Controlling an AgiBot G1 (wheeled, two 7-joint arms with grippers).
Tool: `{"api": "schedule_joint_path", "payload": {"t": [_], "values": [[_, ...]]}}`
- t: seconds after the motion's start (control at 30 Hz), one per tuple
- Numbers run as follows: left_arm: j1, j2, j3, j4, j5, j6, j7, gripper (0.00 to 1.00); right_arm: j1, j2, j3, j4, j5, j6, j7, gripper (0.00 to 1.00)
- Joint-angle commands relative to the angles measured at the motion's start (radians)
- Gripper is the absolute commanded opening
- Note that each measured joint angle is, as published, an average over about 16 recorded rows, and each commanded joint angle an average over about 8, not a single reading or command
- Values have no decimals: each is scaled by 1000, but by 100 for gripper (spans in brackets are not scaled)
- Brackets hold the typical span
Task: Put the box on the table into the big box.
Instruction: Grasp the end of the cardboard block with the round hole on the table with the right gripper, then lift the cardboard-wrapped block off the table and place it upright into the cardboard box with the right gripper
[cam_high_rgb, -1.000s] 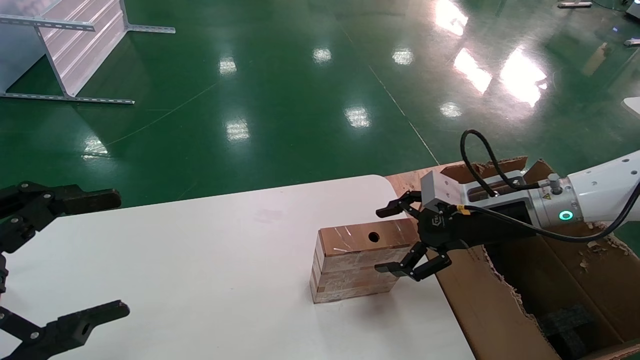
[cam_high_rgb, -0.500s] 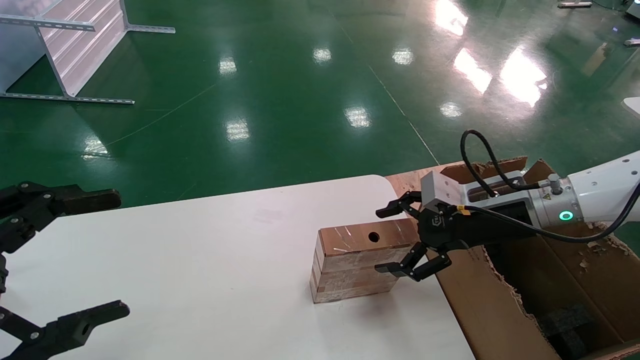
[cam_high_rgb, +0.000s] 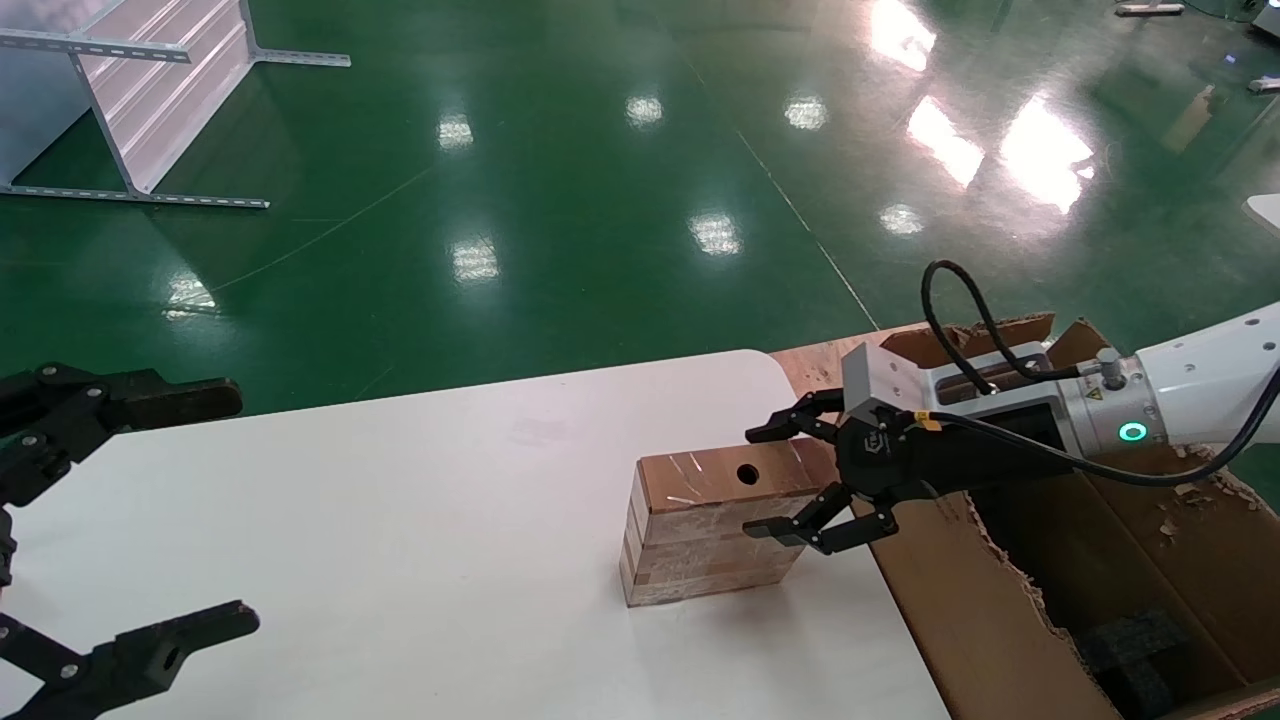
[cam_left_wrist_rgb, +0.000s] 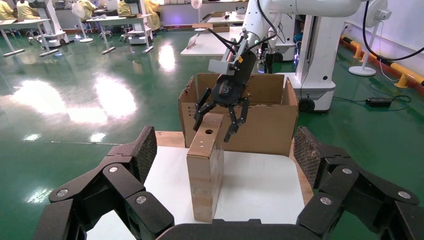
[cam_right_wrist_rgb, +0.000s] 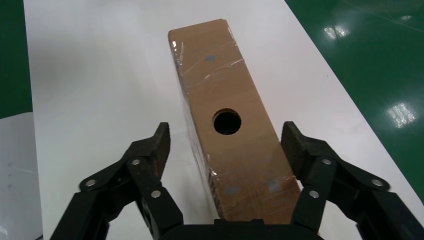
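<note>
Right tool (cam_high_rgb: 775, 480) over box (cam_high_rgb: 712, 535) as before, fingers spread.

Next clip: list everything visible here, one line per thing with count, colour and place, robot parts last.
small box: one, brown with glossy tape, standing on edge on the table, round hole in its top face
table: one, white, in front of the robot
big box: one, brown corrugated, torn flaps, off the table's right end
tape: black, inside the big box; count unclear
metal frame: one, silver, on the green floor, far left
right pincer: one, black, open, a finger either side of the small box's end
left pincer: one, black, open, over the table's left end, apart from the small box
</note>
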Motion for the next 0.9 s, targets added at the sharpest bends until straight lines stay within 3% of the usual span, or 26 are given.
{"api": "schedule_joint_path", "payload": {"t": [0.03, 0.53, 0.8, 0.9], "values": [[0, 0, 0, 0, 0, 0, 0, 100, 0, 0, 0, 0, 0, 0, 0, 0], [0, 0, 0, 0, 0, 0, 0, 98, 0, 0, 0, 1, 0, -2, 0, 0], [0, 0, 0, 0, 0, 0, 0, 0, -4, 2, -1, 8, 5, 4, 6, 0], [0, 0, 0, 0, 0, 0, 0, 0, -9, 8, -3, 21, 13, 6, 15, 0]]}}
